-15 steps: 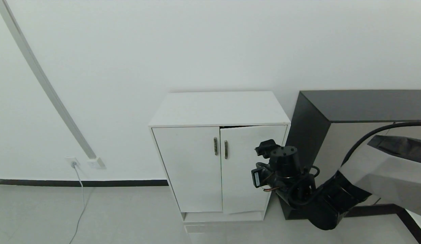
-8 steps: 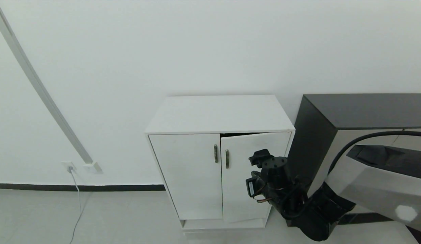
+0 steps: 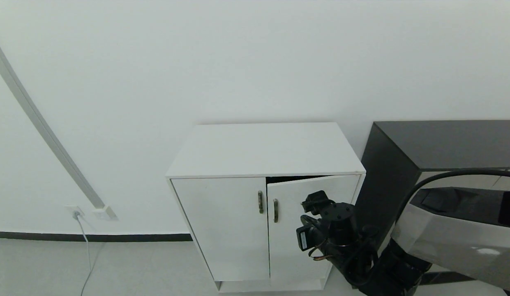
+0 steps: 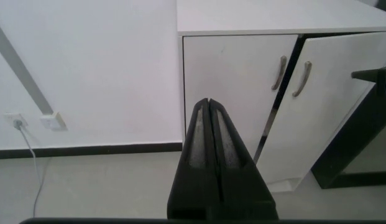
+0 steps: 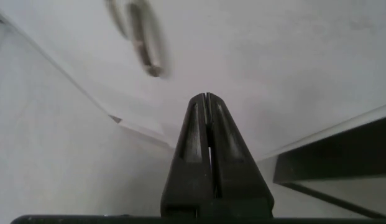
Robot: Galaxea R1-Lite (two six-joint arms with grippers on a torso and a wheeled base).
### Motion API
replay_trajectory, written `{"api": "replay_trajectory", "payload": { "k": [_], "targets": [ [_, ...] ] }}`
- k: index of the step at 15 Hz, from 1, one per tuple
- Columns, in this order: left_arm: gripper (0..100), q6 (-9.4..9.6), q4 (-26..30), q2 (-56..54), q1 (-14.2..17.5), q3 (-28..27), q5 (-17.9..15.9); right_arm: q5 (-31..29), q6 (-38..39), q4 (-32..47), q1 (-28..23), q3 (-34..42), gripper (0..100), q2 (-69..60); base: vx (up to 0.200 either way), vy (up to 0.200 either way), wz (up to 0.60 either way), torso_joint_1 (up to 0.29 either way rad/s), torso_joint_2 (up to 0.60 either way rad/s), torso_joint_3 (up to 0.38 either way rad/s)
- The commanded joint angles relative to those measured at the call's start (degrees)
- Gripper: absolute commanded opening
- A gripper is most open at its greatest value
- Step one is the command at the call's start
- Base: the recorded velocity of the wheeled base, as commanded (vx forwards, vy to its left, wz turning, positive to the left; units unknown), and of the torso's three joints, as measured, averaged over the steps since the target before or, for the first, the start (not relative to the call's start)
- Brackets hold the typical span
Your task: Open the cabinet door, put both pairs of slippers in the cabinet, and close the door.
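White laminate cabinet stands against the wall, just beside a dark unit. Left door shut; right door ajar, with a dark gap along its top edge; contents hidden. Right gripper sits close before the ajar door near its handle, fingers clenched on nothing. Left gripper likewise clenched, well back. The camera has shifted since a second ago; the gap appears slightly wider.
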Motion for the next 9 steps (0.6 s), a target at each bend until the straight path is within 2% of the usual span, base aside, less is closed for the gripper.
{"api": "replay_trajectory", "payload": {
  "k": [1,9],
  "targets": [
    [0,0.00,0.0,0.1,0.1,0.0,0.0,0.6,0.0,0.1,-0.4,-0.2,0,0.3,0.000,0.000,0.00,0.000,0.00,0.000],
    [0,0.00,0.0,0.1,0.1,0.0,0.0,2.5,-0.4,0.0,-4.6,-11.4,0,5.9,0.000,0.000,0.00,0.000,0.00,0.000]
  ]
}}
